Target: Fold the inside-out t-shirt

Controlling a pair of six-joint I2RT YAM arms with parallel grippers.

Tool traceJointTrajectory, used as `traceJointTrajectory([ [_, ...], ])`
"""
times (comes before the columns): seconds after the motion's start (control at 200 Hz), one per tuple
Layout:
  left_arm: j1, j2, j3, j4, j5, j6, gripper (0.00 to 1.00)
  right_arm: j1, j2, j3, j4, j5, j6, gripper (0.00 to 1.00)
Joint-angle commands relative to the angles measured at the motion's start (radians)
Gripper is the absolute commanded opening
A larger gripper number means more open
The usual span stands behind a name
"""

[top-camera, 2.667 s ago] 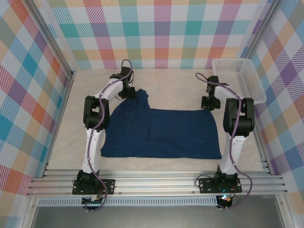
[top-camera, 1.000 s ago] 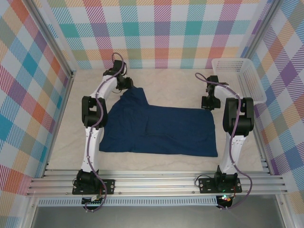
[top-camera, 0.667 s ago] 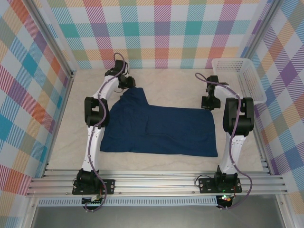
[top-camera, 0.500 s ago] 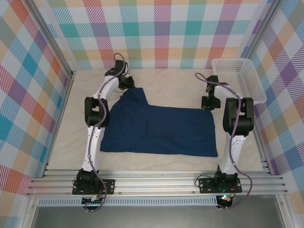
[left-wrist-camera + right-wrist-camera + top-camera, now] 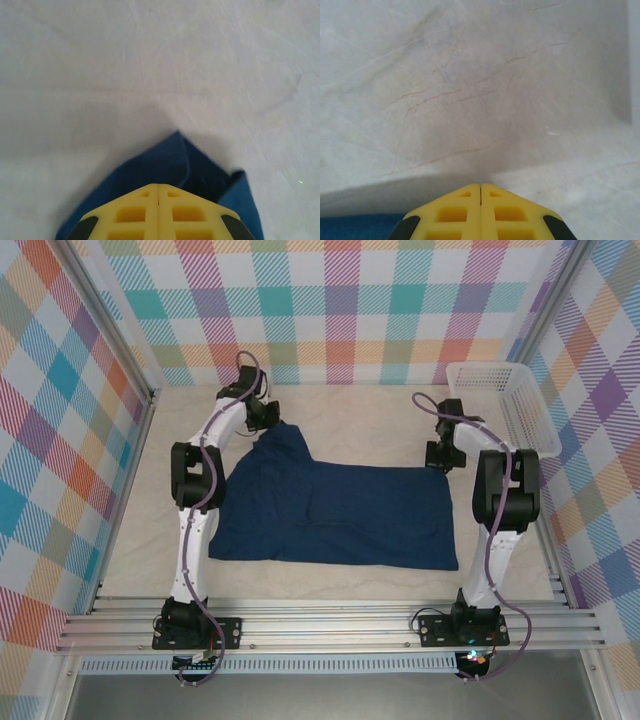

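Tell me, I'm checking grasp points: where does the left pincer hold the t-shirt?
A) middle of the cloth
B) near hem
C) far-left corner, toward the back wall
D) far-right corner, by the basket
C: the left pincer is shut on the t-shirt at its far-left corner, with cloth poking out past the closed fingertips.

Two white arms in shot, the left arm (image 5: 197, 530) and the right arm (image 5: 487, 560), each with chunky black joints and purple cable (image 5: 241, 357) looping alongside. Up close, the left gripper (image 5: 158, 186) and right gripper (image 5: 480, 186) flash bright yellow fingers, square-pocketed, black-cornered.
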Motion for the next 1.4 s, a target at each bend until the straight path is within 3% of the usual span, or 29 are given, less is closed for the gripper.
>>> traceJointTrajectory([
  [0.0, -0.008, -0.240, -0.151, 0.104, 0.022, -0.057, 0.00, -0.005, -0.113, -0.038, 0.030, 0.011, 0.016, 0.00],
  [0.22, -0.008, -0.548, -0.544, 0.253, -0.011, -0.137, 0.00, -0.005, -0.273, -0.163, 0.010, 0.013, 0.058, 0.00],
  [0.35, -0.010, -0.709, -0.769, 0.351, 0.025, -0.212, 0.00, -0.006, -0.331, -0.238, 0.018, -0.040, 0.075, 0.00],
  [0.695, -0.030, -1.068, -1.127, 0.332, -0.013, -0.278, 0.00, -0.006, -0.403, -0.358, 0.018, -0.059, 0.117, 0.00],
  [1.125, -0.072, -1.295, -1.342, 0.193, 0.014, -0.278, 0.00, -0.006, -0.471, -0.456, -0.032, 0.015, 0.127, 0.00],
  [1.395, -0.081, -1.295, -1.465, 0.221, 0.035, -0.303, 0.00, -0.004, -0.465, -0.508, -0.038, 0.025, 0.141, 0.00],
])
